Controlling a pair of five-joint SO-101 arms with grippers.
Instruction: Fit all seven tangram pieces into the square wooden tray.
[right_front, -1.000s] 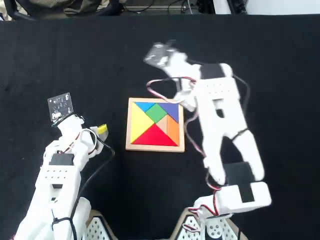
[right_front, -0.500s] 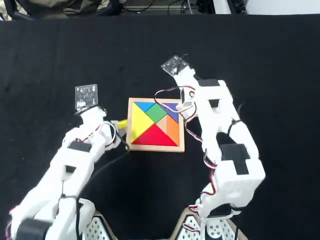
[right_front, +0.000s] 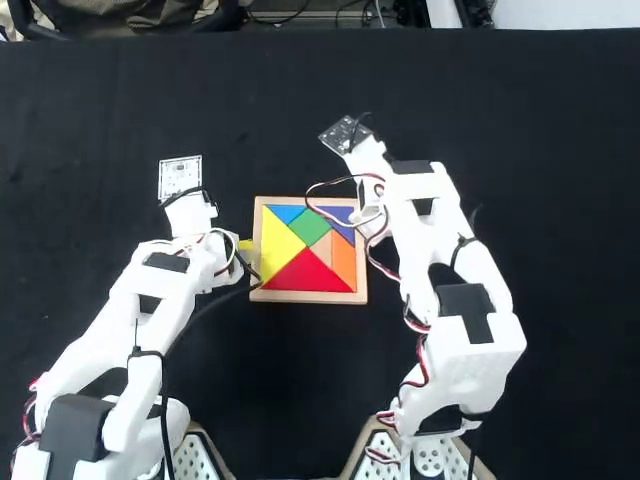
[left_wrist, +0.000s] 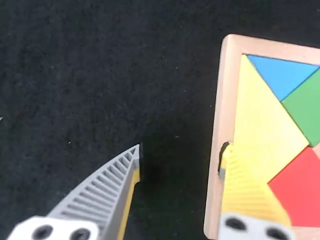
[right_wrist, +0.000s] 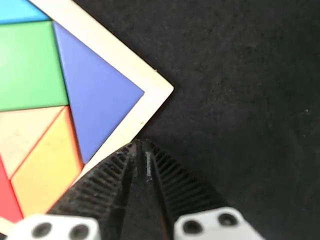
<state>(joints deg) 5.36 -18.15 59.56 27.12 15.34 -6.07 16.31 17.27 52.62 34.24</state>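
The square wooden tray lies mid-table, packed with coloured pieces: yellow, red, green, blue, purple, tan and orange. My left gripper is open at the tray's left side. In the left wrist view one of its fingers lies over the tray rim and yellow triangle, the other on the black cloth. My right gripper is shut on nothing, its tips touching the rim beside the purple triangle.
A black cloth covers the table on all sides of the tray. Cables hang from both arms close to the tray's edges. Both arm bases stand at the near edge.
The left arm has swung right, bringing its gripper up to the tray's left edge. The right arm has lowered its gripper to the tray's right rim.
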